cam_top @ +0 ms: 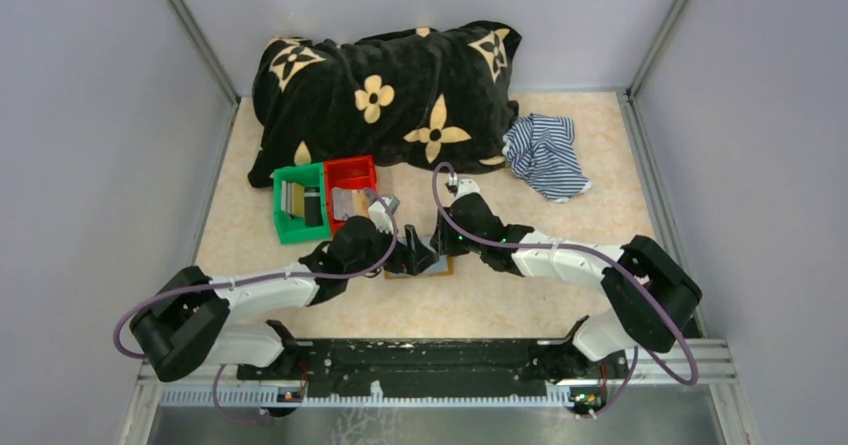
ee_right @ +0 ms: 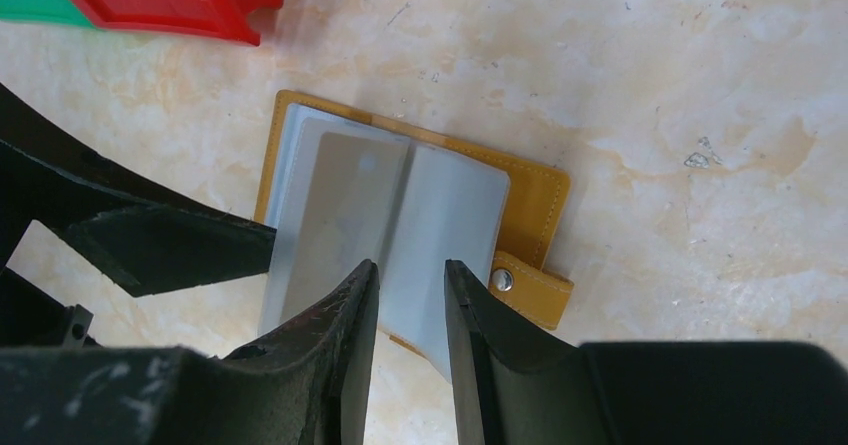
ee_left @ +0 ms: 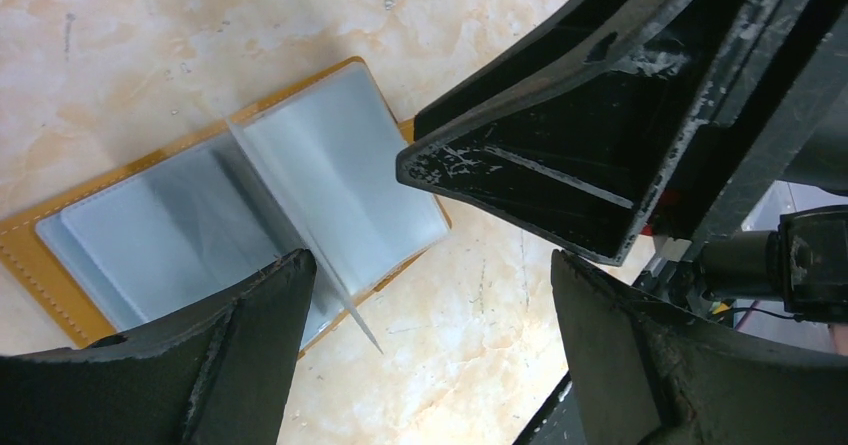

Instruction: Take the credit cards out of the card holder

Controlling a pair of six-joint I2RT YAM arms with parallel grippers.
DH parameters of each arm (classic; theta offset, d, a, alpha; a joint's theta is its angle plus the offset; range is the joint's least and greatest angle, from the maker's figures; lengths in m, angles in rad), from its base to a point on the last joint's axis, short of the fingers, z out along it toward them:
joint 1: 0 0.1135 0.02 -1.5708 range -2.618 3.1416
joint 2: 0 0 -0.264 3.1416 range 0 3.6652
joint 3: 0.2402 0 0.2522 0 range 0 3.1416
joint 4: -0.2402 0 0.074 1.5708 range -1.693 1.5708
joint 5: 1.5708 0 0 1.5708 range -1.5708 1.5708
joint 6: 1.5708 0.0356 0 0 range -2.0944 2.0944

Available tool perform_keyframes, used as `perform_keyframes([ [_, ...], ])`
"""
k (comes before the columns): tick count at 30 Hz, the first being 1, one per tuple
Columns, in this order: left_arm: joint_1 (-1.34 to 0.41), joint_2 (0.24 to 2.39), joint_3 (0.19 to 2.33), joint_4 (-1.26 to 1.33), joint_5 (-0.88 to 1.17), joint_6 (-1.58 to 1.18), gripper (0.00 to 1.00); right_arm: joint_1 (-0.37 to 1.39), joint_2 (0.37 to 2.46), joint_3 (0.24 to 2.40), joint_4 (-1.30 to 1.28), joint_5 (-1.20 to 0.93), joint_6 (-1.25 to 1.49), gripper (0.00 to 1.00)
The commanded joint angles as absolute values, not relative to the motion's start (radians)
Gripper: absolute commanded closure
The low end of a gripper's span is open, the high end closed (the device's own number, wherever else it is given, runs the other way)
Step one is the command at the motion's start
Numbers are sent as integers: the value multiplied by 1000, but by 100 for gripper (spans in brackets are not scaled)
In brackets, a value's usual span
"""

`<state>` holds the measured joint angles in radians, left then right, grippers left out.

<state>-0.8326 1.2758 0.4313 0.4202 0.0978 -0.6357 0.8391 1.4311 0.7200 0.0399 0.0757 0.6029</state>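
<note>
one grey card [ee_right: 350, 190] shows in the tan leather bifold card holder [ee_right: 535, 195] lying open mid-frame on the marbled counter [ee_right: 650, 65]; pin it with the wide-spread left gripper [ee_left: 430, 265] while the narrowed right gripper [ee_right: 410, 275], pinching or not i cannot tell, slides that card out.

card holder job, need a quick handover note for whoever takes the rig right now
Left gripper: open wide, hovering over the card holder, holding nothing.
Right gripper: jaws narrowly apart, straddling a clear sleeve leaf at the holder's middle; not clamped.
The card holder lies open on the table, near the red bin.
Done: flat pieces in the red bin look like cards already out, too small to be sure.
Left: at least one grey card sits in a sleeve; pull it, then check the other sleeves.
</note>
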Motion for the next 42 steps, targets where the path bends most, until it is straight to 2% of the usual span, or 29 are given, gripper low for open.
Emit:
perform_keyframes([
  [1, -848, 1290, 486, 469, 124, -630, 7, 832, 1400, 716, 73, 77, 599, 68],
  [11, -866, 1323, 554, 454, 133, -597, 6, 829, 1418, 733, 61, 63, 586, 68],
  [20, -866, 1236, 494, 388, -5, -563, 6, 825, 1436, 727, 82, 25, 580, 69],
  [26, -866, 1303, 482, 442, 11, -598, 6, 825, 1463, 713, 107, 8, 589, 68],
  [27, -866, 1316, 481, 452, 13, -603, 6, 825, 1470, 715, 106, 6, 590, 70],
  [29, -866, 1334, 479, 468, 20, -611, 8, 824, 1493, 723, 101, -1, 591, 87],
  [32, -866, 1351, 479, 474, 20, -615, 9, 824, 1528, 725, 100, -15, 608, 100],
  [42, -864, 1420, 452, 515, 20, -688, 11, 812, 1567, 663, 143, -45, 643, 100],
])
